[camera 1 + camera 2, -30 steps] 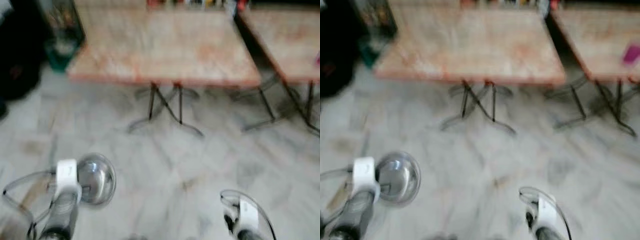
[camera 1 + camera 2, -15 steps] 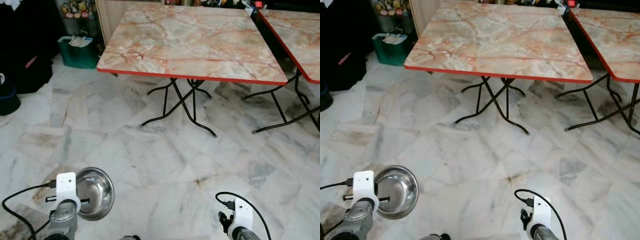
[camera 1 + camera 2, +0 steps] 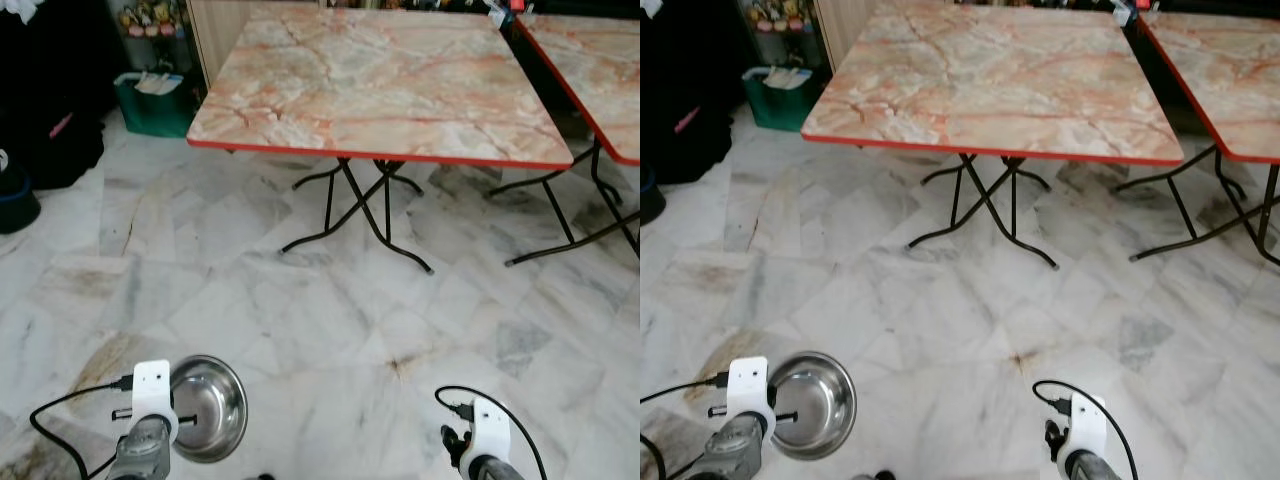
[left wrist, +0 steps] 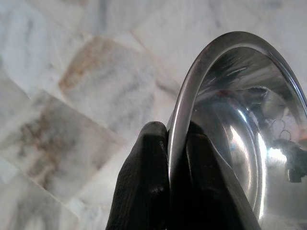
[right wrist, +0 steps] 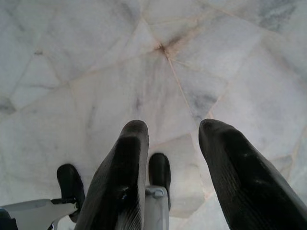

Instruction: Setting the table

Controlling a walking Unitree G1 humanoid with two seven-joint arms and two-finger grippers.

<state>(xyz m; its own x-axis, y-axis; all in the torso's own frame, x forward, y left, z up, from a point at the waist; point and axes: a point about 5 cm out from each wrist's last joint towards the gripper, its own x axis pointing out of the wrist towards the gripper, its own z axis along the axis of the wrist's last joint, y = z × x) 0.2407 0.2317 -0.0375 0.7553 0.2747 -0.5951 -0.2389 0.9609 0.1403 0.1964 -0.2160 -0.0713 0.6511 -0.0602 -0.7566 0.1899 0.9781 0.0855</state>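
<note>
A shiny steel bowl [image 3: 207, 408] hangs low at my left, over the marble floor. My left gripper [image 4: 171, 139] is shut on the steel bowl's [image 4: 240, 124] rim, one black finger outside and one inside. The left wrist [image 3: 150, 400] with its white mount shows beside the bowl. My right gripper [image 5: 172, 139] is open, its two black fingers apart above the floor, with nothing between them. The right wrist [image 3: 485, 440] sits at the lower right. Ahead stands a folding table [image 3: 380, 85] with a pink marble-pattern top and red edge, bare on top.
A second table of the same kind [image 3: 600, 70] stands to the right, a narrow gap between them. Black crossed legs [image 3: 360, 215] reach out under the near table. A green bin [image 3: 155, 100] and dark bags [image 3: 45, 120] sit at the far left. Marble floor [image 3: 330, 320] lies between me and the tables.
The picture has gone from blurred to sharp and shifted slightly as the camera moved. The bowl in my left gripper sits lower and a little further right in view.
</note>
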